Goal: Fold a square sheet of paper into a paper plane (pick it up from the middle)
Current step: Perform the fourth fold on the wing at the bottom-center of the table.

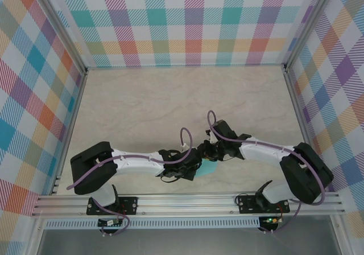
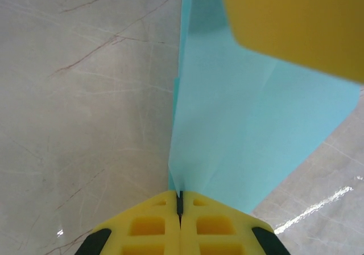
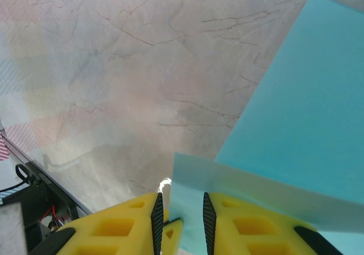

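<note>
Noted left tool (image 2: 180, 205) closed flat, pads meeting with no gap, clamped on the lower tip of the square sheet of paper (image 2: 239, 130). Noted right tool (image 3: 180, 212) with jaws narrowly apart, a pale folded edge of the sheet lying across one of its fingers (image 3: 244, 223) and dipping into the slot, not visibly pinched. Seen from the left wrist: one blurred yellow finger of the right tool close over the sheet's upper part, touching or just above, cannot tell which. Located the sheet between the two tools, held up off the surface (image 2: 85, 124), standing on edge with a crease running up from the left pinch and a broad flap fanning to one side. From overhead, found as a small teal patch under the meeting wrists, near the front rail (image 1: 187, 201). Judged handling: very light, thin, limp away from the creases and stiffer along them. Probably smooth enough to slip between pads, and easily dented or torn by a hard squeeze or a sideways tug against the other clamp. Judged best hold: on a creased edge or doubled layers near the spine, close to the existing pinch, pads flat, pressure light. Best to avoid the loose flap corner, likely to buckle.
</note>
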